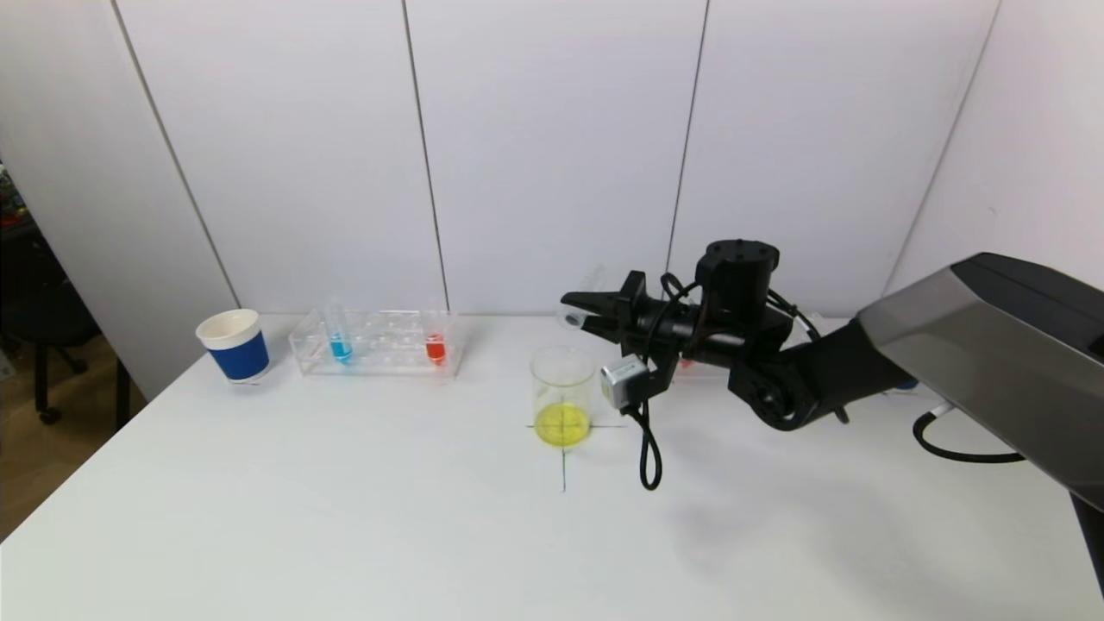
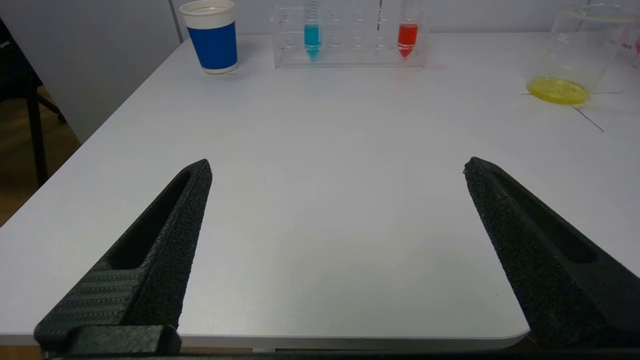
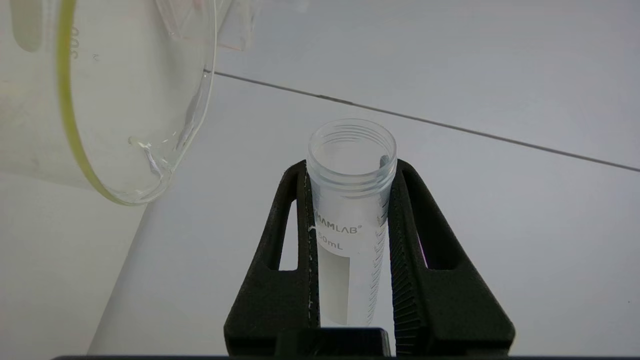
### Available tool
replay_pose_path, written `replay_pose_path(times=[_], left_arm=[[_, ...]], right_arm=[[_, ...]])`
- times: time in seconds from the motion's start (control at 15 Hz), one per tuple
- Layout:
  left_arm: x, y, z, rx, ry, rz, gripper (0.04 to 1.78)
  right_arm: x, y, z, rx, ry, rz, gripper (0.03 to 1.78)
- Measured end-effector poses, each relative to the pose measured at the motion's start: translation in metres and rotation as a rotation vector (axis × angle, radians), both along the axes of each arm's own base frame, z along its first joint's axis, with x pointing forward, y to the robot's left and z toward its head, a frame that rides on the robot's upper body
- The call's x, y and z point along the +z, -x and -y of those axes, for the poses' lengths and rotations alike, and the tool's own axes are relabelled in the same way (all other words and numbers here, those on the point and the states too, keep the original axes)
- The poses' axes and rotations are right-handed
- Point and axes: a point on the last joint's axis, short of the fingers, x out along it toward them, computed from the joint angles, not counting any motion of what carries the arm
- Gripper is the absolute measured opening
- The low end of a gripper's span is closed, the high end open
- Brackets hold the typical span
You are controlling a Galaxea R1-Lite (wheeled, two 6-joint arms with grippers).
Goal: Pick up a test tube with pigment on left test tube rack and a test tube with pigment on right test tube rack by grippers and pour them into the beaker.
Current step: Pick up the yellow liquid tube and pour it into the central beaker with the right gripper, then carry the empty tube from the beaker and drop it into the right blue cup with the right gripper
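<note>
While the right gripper (image 1: 576, 308) is clamping an emptied tube (image 3: 351, 200) in its jaws at 1 o'clock above the beaker (image 1: 562, 392), keeping it tilted until drips stop seems wise; the left gripper (image 2: 335, 170) is waiting wide open, low over the table (image 1: 345, 500).

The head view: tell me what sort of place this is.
Probably a lab-style test bench set up for a robot. A clear test tube rack holds tubes of blue and red liquid, a glass beaker with yellow liquid sits on a white table, and the right gripper holds an empty test tube beside it.
</note>
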Motion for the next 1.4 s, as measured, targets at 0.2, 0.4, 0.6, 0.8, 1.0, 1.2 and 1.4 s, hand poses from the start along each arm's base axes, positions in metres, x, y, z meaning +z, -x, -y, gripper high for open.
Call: replay_pose_path(times=[0.2, 0.4, 0.6, 0.8, 1.0, 1.2, 1.4], left_arm=[[0.000, 0.000, 0.000, 0.000, 0.000, 0.000, 1.76], [0.000, 0.000, 0.000, 0.000, 0.000, 0.000, 1.76], [0.000, 0.000, 0.000, 0.000, 0.000, 0.000, 1.76], [0.000, 0.000, 0.000, -0.001, 0.000, 0.000, 1.76], [0.000, 0.000, 0.000, 0.000, 0.000, 0.000, 1.76], [0.000, 0.000, 0.000, 0.000, 0.000, 0.000, 1.76], [0.000, 0.000, 0.000, 0.000, 0.000, 0.000, 1.76]], right_arm=[[0.001, 0.001, -0.001, 0.002, 0.024, 0.014, 0.46], [0.002, 0.002, -0.001, 0.001, 0.022, 0.010, 0.46], [0.003, 0.004, -0.002, -0.002, -0.007, -0.039, 0.46], [0.005, 0.009, 0.000, -0.035, -0.054, -0.131, 0.46], [0.008, 0.017, 0.000, -0.058, -0.127, -0.284, 0.46], [0.013, 0.027, -0.007, -0.095, -0.240, -0.438, 0.46], [0.023, 0.039, -0.022, -0.090, -0.355, -0.524, 0.46]])
